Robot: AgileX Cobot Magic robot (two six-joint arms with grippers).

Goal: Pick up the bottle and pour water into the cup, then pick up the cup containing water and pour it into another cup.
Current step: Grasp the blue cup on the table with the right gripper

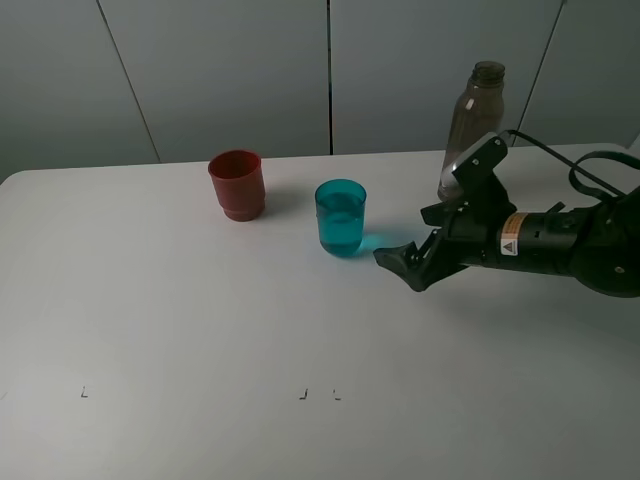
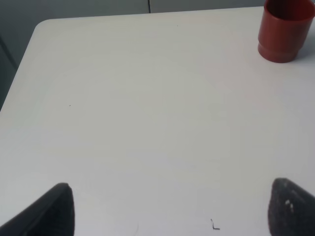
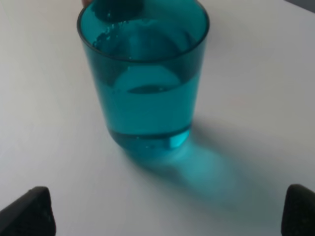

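The teal-blue cup stands upright mid-table, holding water to about half its height; it fills the right wrist view. The red cup stands upright to its left and shows in the left wrist view. The smoky grey-brown bottle stands uncapped at the back right, partly behind the right arm. My right gripper is open and empty, low over the table just right of the teal cup, fingertips spread wide. My left gripper is open and empty over bare table, out of the exterior view.
The white table has small black marks near its front. A grey panelled wall runs behind. The right arm's cable loops at the far right.
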